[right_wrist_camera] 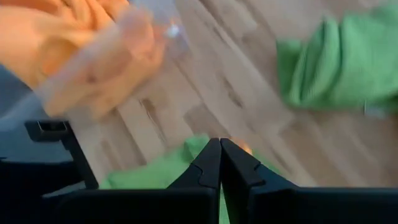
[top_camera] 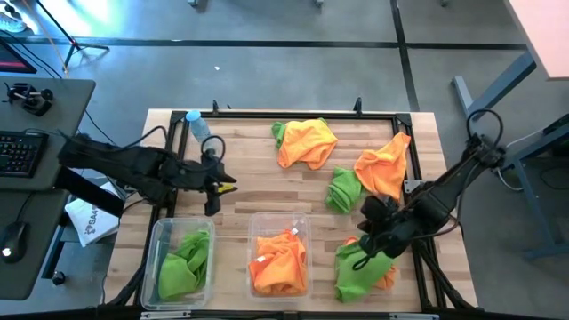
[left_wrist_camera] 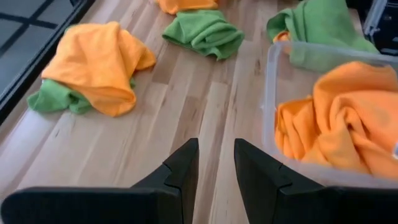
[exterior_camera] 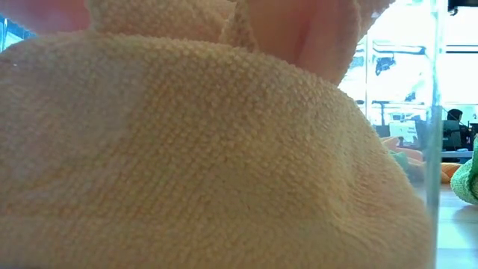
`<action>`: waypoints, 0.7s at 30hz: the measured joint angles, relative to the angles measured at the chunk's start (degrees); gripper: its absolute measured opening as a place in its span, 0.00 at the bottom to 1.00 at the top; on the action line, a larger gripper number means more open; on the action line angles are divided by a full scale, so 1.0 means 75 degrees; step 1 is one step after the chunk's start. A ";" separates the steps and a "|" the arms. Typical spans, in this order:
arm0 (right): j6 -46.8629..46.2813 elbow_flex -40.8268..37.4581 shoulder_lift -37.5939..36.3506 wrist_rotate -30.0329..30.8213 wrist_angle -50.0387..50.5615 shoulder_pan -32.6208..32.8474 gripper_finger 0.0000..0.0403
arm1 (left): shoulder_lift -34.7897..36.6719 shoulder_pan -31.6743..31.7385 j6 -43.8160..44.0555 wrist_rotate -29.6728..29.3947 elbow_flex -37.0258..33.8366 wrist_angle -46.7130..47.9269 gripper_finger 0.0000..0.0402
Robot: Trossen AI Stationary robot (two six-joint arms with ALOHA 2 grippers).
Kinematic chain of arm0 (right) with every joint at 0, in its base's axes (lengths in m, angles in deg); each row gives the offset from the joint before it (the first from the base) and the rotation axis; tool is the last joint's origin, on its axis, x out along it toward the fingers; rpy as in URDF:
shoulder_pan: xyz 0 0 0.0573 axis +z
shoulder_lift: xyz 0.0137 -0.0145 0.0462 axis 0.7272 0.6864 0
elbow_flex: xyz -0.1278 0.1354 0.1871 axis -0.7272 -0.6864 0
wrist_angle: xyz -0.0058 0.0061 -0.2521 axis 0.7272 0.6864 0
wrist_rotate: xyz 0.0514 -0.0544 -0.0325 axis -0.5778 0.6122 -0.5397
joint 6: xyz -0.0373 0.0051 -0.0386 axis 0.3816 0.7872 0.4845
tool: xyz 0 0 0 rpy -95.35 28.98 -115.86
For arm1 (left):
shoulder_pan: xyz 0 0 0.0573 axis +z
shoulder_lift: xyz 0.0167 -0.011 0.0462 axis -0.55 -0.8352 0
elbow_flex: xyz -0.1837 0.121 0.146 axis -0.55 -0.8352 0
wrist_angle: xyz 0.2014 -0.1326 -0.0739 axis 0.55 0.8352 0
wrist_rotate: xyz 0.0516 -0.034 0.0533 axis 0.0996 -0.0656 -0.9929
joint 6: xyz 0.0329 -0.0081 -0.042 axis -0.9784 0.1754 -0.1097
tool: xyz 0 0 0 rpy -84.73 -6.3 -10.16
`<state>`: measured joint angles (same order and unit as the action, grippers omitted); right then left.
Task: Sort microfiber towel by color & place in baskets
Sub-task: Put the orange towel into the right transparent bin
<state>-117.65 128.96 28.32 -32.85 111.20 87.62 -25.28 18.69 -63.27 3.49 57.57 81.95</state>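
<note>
From above, the right gripper (top_camera: pixel 372 233) is seen over a bright green microfiber towel (top_camera: pixel 360 267) right of the clear plastic tub (top_camera: pixel 307 233) of orange cloths. In its wrist view, its fingers are pressed together, empty. The left gripper (left_wrist_camera: pixel 216 163), slightly parted, is seen empty.

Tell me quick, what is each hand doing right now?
Left hand: open, holding nothing, above the table by the tub of orange cloths.
Right hand: shut, over a green cloth; cannot tell whether it grips it.
</note>
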 joint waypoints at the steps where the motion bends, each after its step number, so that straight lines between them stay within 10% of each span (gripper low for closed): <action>1: -0.0159 -0.0167 -0.0119 -0.0163 0.0007 0.0026 0.00 | -0.0096 0.0001 -0.0005 -0.0065 -0.0002 -0.0121 0.22; 21: -0.0048 -0.1121 -0.0409 -0.0602 0.0036 0.0167 0.00 | -0.2742 0.2172 0.1247 0.0596 0.0704 -0.2174 0.17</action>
<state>-118.01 120.55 25.25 -37.36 111.47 88.87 -45.85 34.98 -53.92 7.96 62.85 65.64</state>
